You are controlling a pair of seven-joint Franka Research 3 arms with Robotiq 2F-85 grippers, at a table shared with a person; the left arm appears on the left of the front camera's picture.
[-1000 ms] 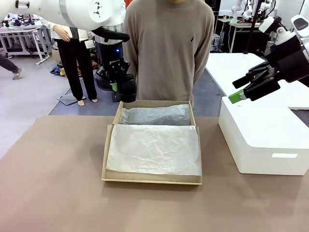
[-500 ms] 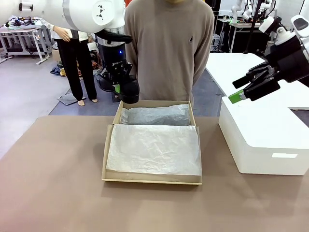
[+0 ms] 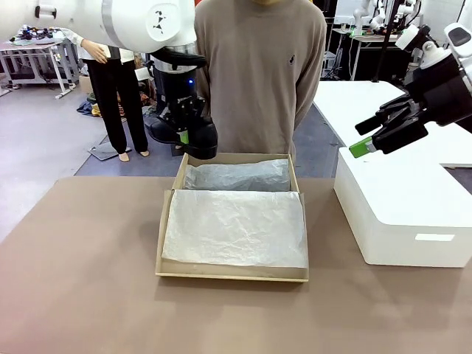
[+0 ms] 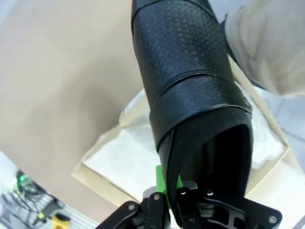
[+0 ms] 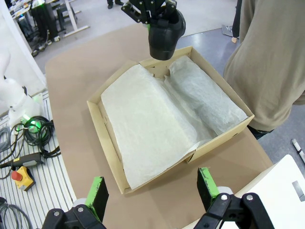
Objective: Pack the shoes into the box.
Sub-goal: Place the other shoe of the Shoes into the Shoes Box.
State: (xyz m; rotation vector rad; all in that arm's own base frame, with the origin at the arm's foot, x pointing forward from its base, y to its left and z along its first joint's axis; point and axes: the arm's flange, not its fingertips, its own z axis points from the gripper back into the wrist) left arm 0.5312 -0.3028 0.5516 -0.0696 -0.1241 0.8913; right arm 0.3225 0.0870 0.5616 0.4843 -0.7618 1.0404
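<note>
Shoe [image 3: 203,140], single, above one tan box [image 3: 232,274]

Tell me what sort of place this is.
Likely a robotics lab: a white robot arm holds a shoe over a box, with cables and a red stop button beside the table.

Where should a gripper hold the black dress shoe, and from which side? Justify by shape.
Probably pinch the thin collar wall by the heel, one finger inside, coming from the opening's side. The black dress shoe hangs so from the left gripper; its rounded toe offers no edge.
</note>
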